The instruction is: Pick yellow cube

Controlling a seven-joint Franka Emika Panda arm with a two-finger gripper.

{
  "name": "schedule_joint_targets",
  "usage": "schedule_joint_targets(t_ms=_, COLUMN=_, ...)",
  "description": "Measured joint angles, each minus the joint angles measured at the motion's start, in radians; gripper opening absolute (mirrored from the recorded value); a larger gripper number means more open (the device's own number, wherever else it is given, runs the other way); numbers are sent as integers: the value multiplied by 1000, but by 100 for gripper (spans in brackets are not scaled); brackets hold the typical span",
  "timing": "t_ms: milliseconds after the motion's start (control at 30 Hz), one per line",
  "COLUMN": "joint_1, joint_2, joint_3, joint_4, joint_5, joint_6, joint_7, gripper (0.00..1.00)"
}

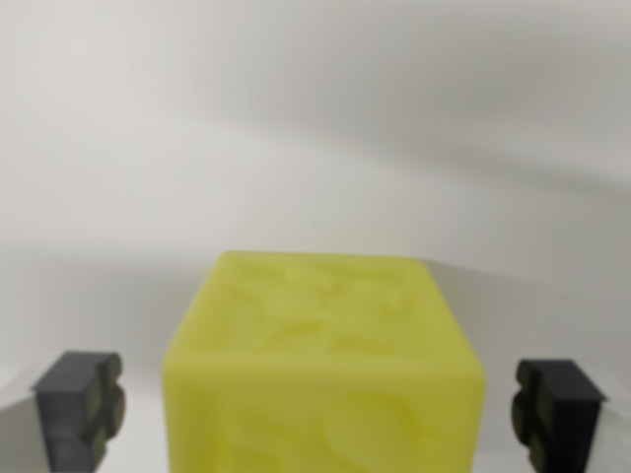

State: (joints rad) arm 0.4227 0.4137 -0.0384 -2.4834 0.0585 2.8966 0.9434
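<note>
A yellow cube (323, 365) fills the lower middle of the wrist view, close to the camera and slightly blurred. It rests on a white surface (296, 148). My gripper (320, 409) is open, with one dark fingertip (79, 404) at the wrist view's left and the other fingertip (557, 409) at the wrist view's right. The cube stands between the two fingertips, with a visible gap on each side. Its bottom is cut off by the lower edge of the picture.
Plain white surface stretches behind the cube, with soft shadows across the back.
</note>
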Motion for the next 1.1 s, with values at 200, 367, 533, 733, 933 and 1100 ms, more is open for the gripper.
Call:
schedule_joint_targets(t_ms=200, joint_1=11, joint_2=24, joint_3=1, joint_4=-17, joint_5=17, joint_6=40, joint_7=-8, gripper=100)
schedule_joint_targets(t_ms=367, joint_1=16, joint_2=24, joint_3=-2, joint_4=-19, joint_5=26, joint_6=42, joint_7=-15, gripper=0)
schedule_joint_targets(t_ms=533, joint_1=16, joint_2=-2, joint_3=-4, joint_4=-26, joint_5=21, joint_6=23, joint_7=-10, gripper=0)
schedule_joint_targets(t_ms=733, joint_1=13, joint_2=-49, joint_3=-5, joint_4=-39, joint_5=3, joint_6=-11, joint_7=4, gripper=0)
schedule_joint_targets(t_ms=933, joint_1=9, joint_2=-91, joint_3=-4, joint_4=-48, joint_5=-11, joint_6=-44, joint_7=14, gripper=0)
schedule_joint_targets(t_ms=1100, joint_1=7, joint_2=-130, joint_3=-3, joint_4=-56, joint_5=-21, joint_6=-74, joint_7=21, gripper=0)
